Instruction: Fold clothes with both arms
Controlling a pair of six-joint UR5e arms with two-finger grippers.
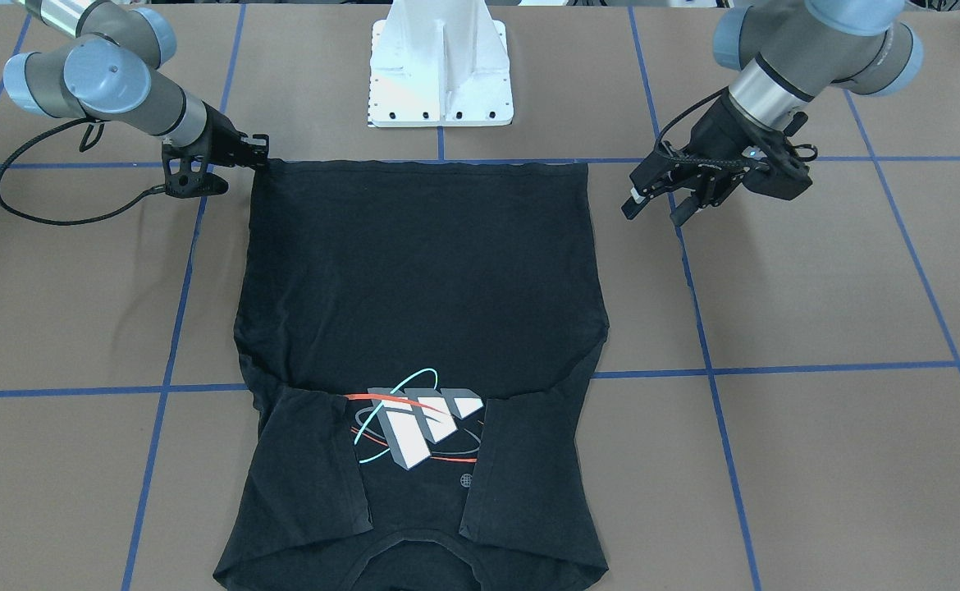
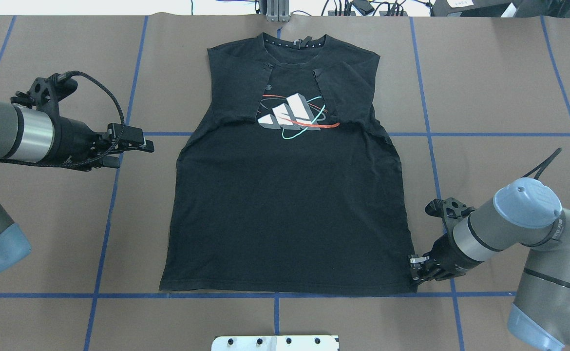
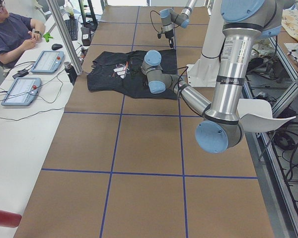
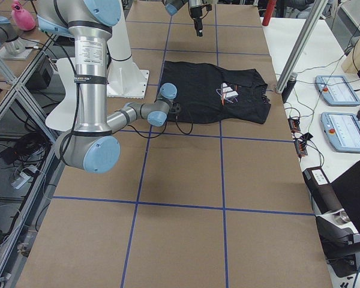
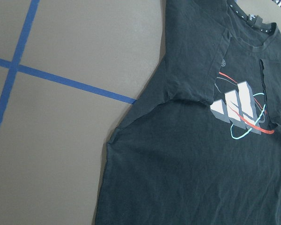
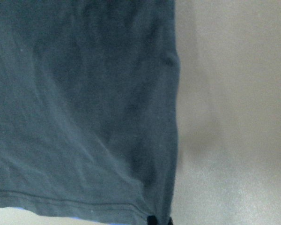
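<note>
Lying flat mid-table, collar at 12 o'clock, is the black T-shirt [image 2: 285, 209]; left gripper [image 2: 138, 153] at its 9 o'clock, jaws apart; right gripper [image 2: 414, 269] at its 5 o'clock hem corner, clamping it

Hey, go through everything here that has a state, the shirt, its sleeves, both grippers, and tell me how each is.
T-shirt: spread flat on the table, graphic up, body not yet folded.
Sleeves: both folded inward over the chest.
Left gripper: open, empty, beside the T-shirt, not touching it.
Right gripper: low at the hem corner; shut, clamping the cloth.
</note>
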